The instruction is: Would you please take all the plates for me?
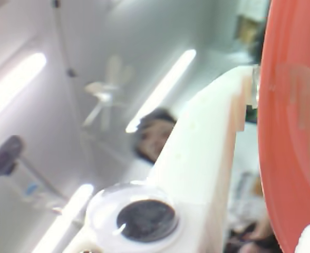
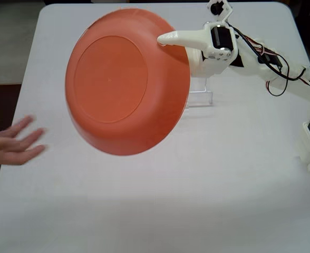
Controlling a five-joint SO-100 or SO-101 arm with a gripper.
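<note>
Wrist view, white gripper (image 1: pixel 252 100) finger pressed against the orange plate's (image 1: pixel 289 137) rim at right, fixed view, orange plate (image 2: pixel 126 79) lifted above the white table (image 2: pixel 223 184), tilted, gripper (image 2: pixel 168 39) clamping its upper right rim, a person's hand (image 2: pixel 10 142) at the left edge.

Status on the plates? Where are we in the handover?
In hand: the claw grips the orange plate by its rim, lifted above the table toward a person's hand at the left edge. Nothing visibly delivered yet. No other plates are in view, so the remaining count is unclear.
</note>
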